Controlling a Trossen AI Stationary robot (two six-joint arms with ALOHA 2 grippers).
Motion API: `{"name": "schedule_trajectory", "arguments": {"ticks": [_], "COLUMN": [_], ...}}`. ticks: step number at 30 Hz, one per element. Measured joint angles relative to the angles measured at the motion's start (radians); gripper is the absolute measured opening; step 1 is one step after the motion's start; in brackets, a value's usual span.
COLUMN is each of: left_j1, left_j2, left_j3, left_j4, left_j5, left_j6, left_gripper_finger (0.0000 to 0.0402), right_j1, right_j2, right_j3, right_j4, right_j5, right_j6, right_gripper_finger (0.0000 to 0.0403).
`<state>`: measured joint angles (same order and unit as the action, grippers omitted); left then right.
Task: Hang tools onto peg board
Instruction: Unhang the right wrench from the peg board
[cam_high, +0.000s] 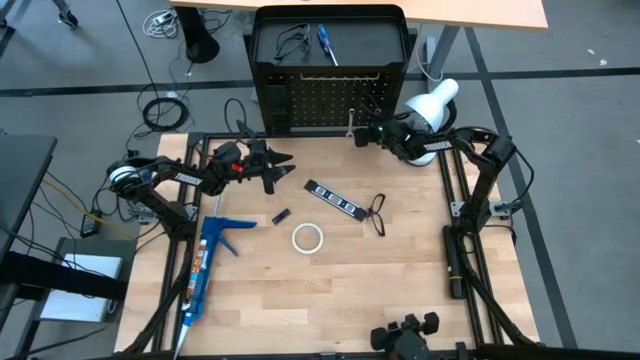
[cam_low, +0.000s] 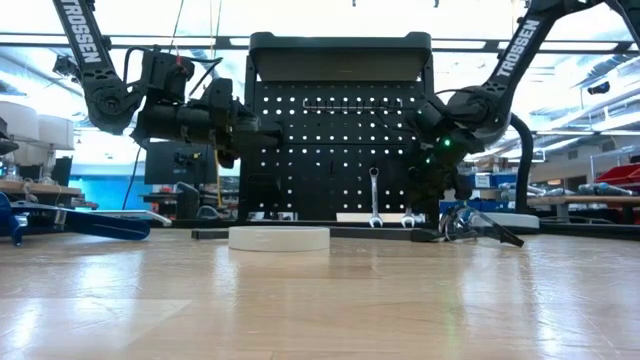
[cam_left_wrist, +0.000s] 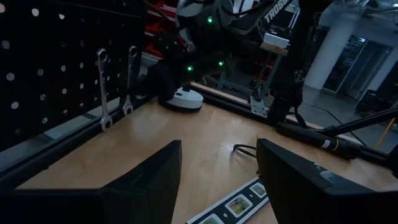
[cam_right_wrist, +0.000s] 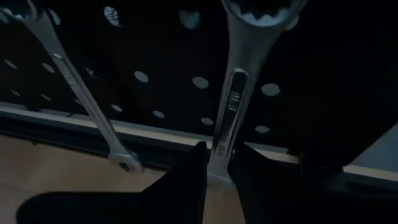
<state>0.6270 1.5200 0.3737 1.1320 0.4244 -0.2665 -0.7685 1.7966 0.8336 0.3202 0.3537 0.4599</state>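
- Hanging upright against the peg board, long axis vertical, the wrench sits straight ahead of the right gripper.
- Its fingers bracket the wrench's lower end, whether pinching or freed unclear.
- The left gripper, spread empty, waits farther off.

Pale wooden bench: visible grain, smooth, slight sheen in low view. Large black perforated metal peg board: matt painted finish. Two silver metal wrenches hanging on board: polished, bright highlights along the shanks. White tape ring: smooth, dull. Black strip with white marks: glossy faces. Black wire loop: thin, matt.
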Motion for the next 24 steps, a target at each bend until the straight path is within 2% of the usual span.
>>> {"name": "schedule_trajectory", "arguments": {"ticks": [3,6,10,17,24], "left_j1": [0.0,0.0,0.0,0.0,0.0], "left_j2": [0.0,0.0,0.0,0.0,0.0], "left_j3": [0.0,0.0,0.0,0.0,0.0], "left_j4": [-0.001,-0.001,-0.001,-0.001,0.0], "left_j5": [0.0,0.0,0.0,0.0,0.0], "left_j6": [0.0,0.0,0.0,0.0,-0.001], "left_gripper_finger": [0.0213,0.0213,0.0213,0.0213,0.0213], "right_j1": [0.0,0.009,0.026,0.049,0.087], "right_j2": [0.0,0.0,0.0,0.0,0.0], "right_j3": [-0.026,-0.059,-0.093,-0.096,-0.096], "right_j4": [0.043,0.112,0.173,0.173,0.156], "right_j5": [0.0,0.018,0.05,0.09,0.131], "right_j6": [0.0,-0.016,-0.025,-0.018,0.029], "right_gripper_finger": [0.0083,0.0097,0.0139,0.0209,0.022]}}
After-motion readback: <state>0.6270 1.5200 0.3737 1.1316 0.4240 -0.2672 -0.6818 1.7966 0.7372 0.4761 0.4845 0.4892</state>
